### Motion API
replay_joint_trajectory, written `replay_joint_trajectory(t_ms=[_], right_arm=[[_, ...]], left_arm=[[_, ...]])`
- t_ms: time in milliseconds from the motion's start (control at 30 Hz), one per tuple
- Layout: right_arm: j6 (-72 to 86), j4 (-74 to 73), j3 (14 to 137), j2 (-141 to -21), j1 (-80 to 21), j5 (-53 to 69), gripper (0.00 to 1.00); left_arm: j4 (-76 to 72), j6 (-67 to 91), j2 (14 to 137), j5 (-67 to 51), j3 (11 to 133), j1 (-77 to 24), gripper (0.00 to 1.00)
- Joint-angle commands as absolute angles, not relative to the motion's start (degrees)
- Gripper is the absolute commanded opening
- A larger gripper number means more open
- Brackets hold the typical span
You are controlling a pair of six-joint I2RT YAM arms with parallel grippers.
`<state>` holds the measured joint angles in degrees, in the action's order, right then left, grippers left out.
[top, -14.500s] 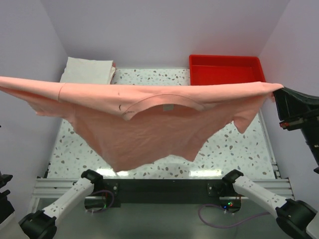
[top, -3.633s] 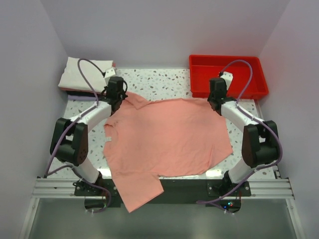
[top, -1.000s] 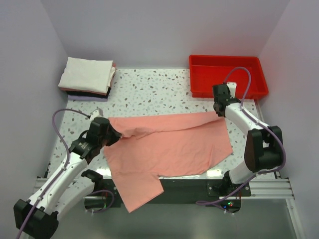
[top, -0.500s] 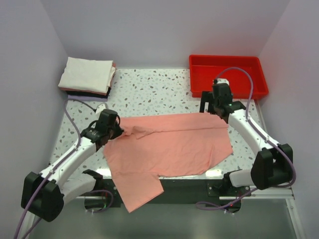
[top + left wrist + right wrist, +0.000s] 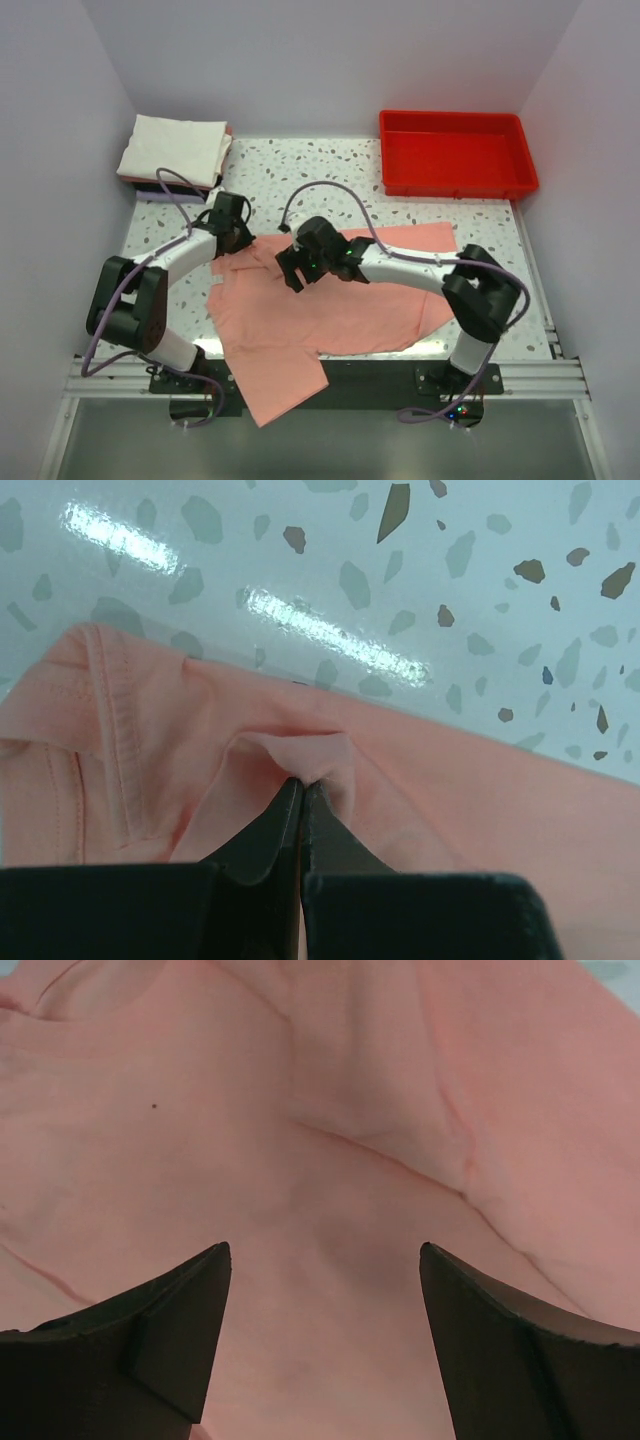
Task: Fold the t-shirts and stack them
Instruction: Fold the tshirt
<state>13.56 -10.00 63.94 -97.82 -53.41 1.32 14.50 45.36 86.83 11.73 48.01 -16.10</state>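
Salmon-pink t-shirt (image 5: 340,310); red tray (image 5: 455,188); white, grey-speckled table (image 5: 300,170); cream folded tee (image 5: 175,148).

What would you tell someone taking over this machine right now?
Left gripper shut, pinching a fold of the pink t-shirt near its far left edge. Right gripper open over the shirt's middle, holding nothing. The shirt lies rumpled on the table, part hanging over the near edge. The folded stack sits far left, done. Left: finish folding, then stack it.

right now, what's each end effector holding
left end effector: closed, pinching a fold of the salmon-pink t-shirt
right end effector: open over the same t-shirt, holding nothing
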Motion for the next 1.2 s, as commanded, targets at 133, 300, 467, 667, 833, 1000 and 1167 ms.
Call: replay_joint_trajectory(t_ms=[133, 300, 467, 667, 833, 1000, 1167], right_arm=[[11.6, -4.3, 76.4, -109.1, -58.3, 2.3, 0.69], [9.3, -6.8, 81.6, -115.3, -59.2, -1.8, 0.60], [7.7, -8.9, 84.1, -117.9, -59.2, -4.3, 0.51], [7.2, -10.2, 83.9, -119.6, -59.2, -5.4, 0.45], [7.4, -11.1, 83.7, -120.5, -59.2, -6.6, 0.39], [7.4, -11.1, 83.8, -121.1, -59.2, -9.8, 0.25], [6.8, -10.9, 84.5, -120.1, -59.3, -10.0, 0.07]], left_arm=[[9.1, 42.5, 85.7, 7.7, 45.4, -13.2, 0.00], [8.1, 42.5, 85.2, 6.2, 43.2, -12.4, 0.00], [8.0, 42.3, 84.7, 6.5, 42.6, -11.9, 0.00], [8.0, 42.0, 84.6, 6.6, 42.5, -11.7, 0.00], [8.0, 41.9, 85.5, 6.9, 42.5, -11.3, 0.00], [7.9, 41.8, 85.4, 6.8, 42.5, -11.2, 0.00], [7.7, 41.6, 85.2, 6.5, 42.5, -11.0, 0.00]])
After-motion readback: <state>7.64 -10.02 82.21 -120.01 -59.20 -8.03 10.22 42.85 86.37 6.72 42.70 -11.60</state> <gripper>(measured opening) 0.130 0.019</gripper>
